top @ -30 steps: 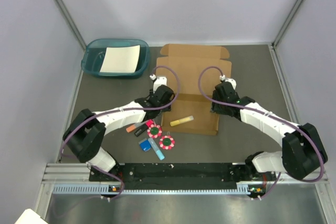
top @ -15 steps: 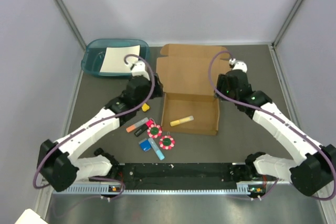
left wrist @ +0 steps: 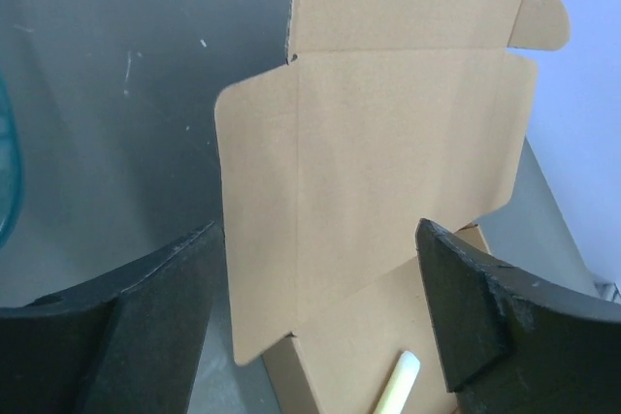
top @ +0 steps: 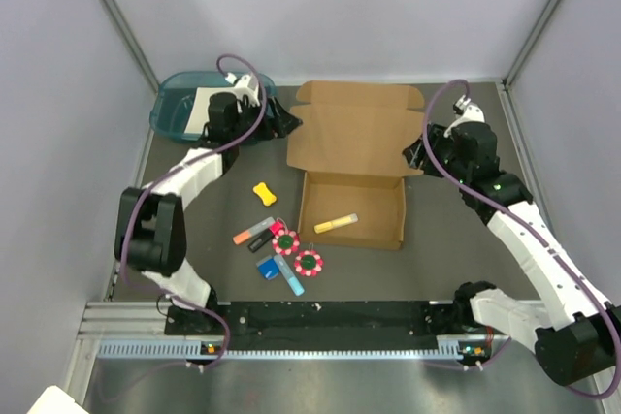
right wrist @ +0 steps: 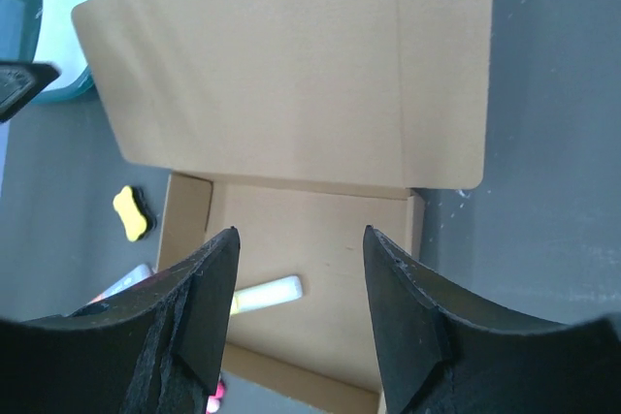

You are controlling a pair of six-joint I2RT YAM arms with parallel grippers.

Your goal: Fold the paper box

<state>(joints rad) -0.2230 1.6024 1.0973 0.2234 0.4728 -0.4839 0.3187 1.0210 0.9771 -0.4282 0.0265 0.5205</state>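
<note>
The paper box (top: 352, 143) is brown cardboard in mid-table. Its near half stands up as a shallow tray (top: 388, 230); its lid lies flat and open behind. A pale yellow marker (top: 336, 224) lies inside the tray. My left gripper (top: 284, 123) is open and empty, just off the lid's left edge. In the left wrist view the lid (left wrist: 388, 143) fills the space ahead of its fingers (left wrist: 475, 327). My right gripper (top: 415, 154) is open and empty by the lid's right edge. In the right wrist view it hovers above the tray (right wrist: 320, 239) and the marker (right wrist: 267, 293).
A teal tray (top: 179, 113) holding a white paper sheet (top: 201, 107) stands at the back left, under my left arm. A small yellow piece (top: 264, 193), an orange marker (top: 247, 234), red round pieces (top: 309, 261) and blue pieces (top: 269, 267) lie left of the box.
Both grippers left the tray's side walls and swung back and outward to the lid's left and right edges. The small yellow piece came into view.
</note>
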